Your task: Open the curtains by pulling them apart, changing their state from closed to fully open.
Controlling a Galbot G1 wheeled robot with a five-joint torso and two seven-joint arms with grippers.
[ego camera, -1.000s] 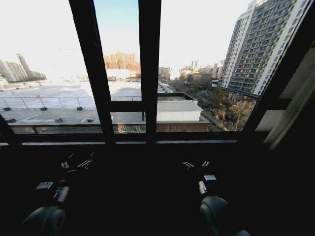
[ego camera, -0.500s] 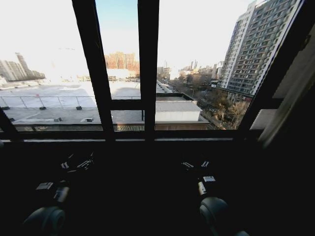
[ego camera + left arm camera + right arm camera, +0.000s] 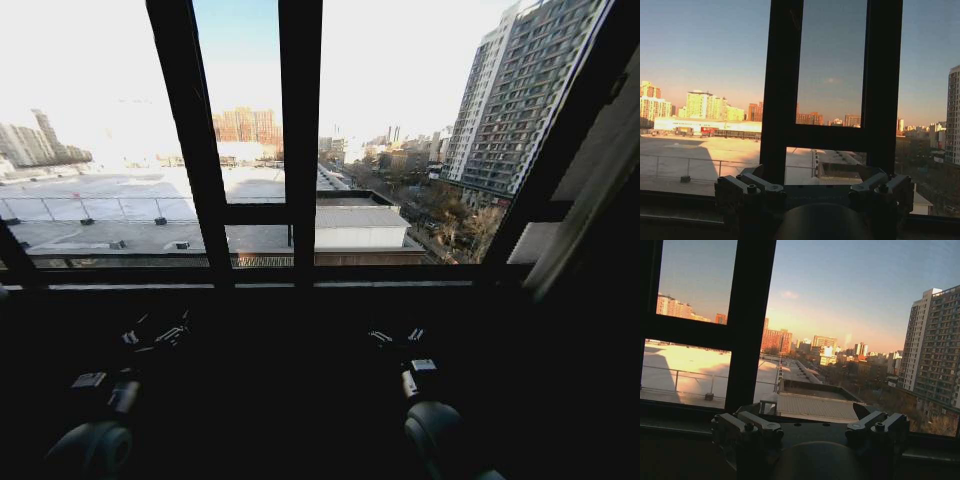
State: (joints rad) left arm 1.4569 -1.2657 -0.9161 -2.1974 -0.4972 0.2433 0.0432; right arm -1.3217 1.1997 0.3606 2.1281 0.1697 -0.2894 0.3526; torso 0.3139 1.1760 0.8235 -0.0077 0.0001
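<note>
- Sheer cream fabric curtain panel sits at the head view's 3 o'clock edge, bunched against the right side of the window and slanting down toward 4 o'clock.
- Main panes are uncovered: dark metal window frame bars run vertically through the centre, with a horizontal sill rail below them.
- Left gripper is low at 7 o'clock in the head view, in shadow under the sill, well apart from the curtain.
- Left wrist view: left gripper has its jaws spread wide, nothing between them, aimed at the frame bars.
- Right gripper is low at 5 o'clock in the head view, also under the sill and clear of the curtain.
- Right wrist view: right gripper has its jaws released and spread, grasping nothing, facing the glass.
- Through the glass: tall grey apartment tower at 2 o'clock, flat pale rooftop at 9 o'clock.
- Lower head view is very dark; the arm bodies are probably the rounded shapes near 7 to 8 o'clock and 5 o'clock, hard to confirm.
</note>
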